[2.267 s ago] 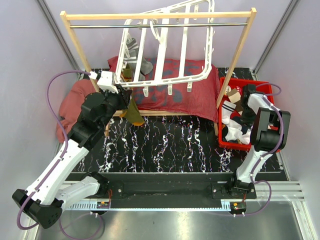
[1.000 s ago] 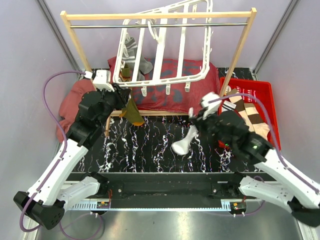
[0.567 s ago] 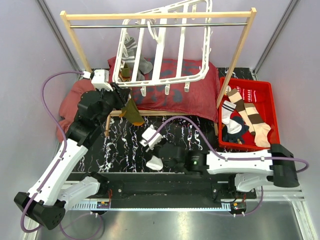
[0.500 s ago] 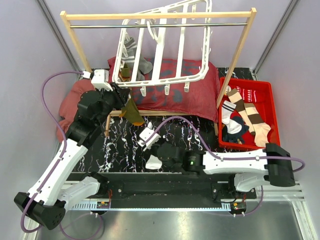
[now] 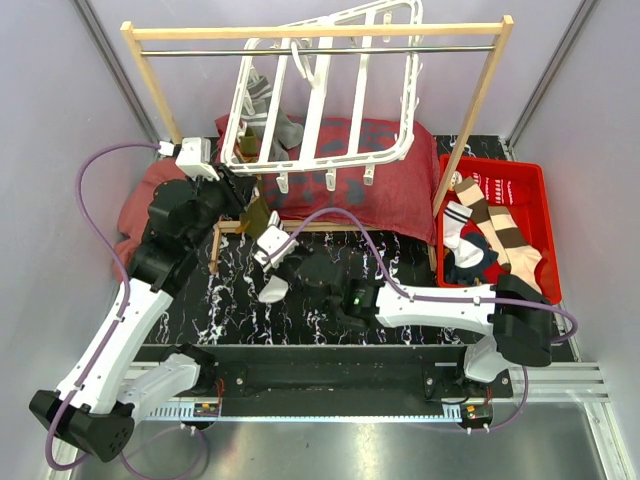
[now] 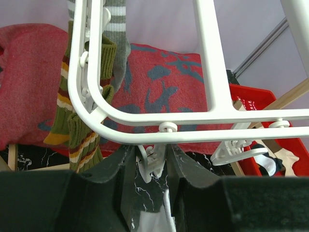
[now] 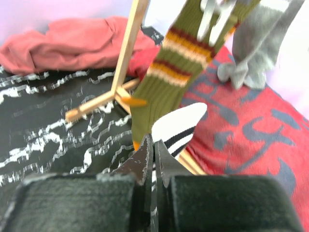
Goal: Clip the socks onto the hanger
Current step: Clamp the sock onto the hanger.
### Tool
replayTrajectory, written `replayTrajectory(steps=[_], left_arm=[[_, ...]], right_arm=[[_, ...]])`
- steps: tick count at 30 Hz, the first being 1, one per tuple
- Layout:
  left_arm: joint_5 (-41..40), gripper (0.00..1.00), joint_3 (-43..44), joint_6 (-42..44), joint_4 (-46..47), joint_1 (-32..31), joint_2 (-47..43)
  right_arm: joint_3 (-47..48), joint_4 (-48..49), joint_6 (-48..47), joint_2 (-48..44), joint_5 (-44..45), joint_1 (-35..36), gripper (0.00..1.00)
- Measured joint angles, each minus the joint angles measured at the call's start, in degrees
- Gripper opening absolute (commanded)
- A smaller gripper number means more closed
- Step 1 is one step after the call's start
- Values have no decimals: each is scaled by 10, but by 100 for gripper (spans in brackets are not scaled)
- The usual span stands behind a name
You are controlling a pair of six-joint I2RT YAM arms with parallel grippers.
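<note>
Left gripper (image 6: 151, 153) is clamped on a dangling clip (image 6: 155, 157) at the near-left corner of the hanger (image 6: 207, 118). Right gripper (image 7: 153, 145) is pinched tight on a white dark-striped sock (image 7: 177, 126), held just below that corner, under the clip. Olive striped sock (image 7: 186, 53) and grey sock (image 7: 256, 53) hang clipped on the hanger's left side. Remaining socks (image 5: 480, 225) lie in the red basket (image 5: 522, 178), right of the hanger.

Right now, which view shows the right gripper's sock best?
Top view: the sock hangs whole from the right gripper. Right wrist shows only its striped end; left wrist, perhaps a white sliver low down.
</note>
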Motion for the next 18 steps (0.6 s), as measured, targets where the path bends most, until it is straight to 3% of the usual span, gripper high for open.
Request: replayTrajectory(steps=[7, 18], left_arm=[[29, 0, 0, -12, 0, 11, 0], [53, 0, 0, -23, 1, 16, 1]], right_arm=[[48, 0, 0, 23, -68, -38, 0], [65, 0, -14, 32, -97, -56, 0]])
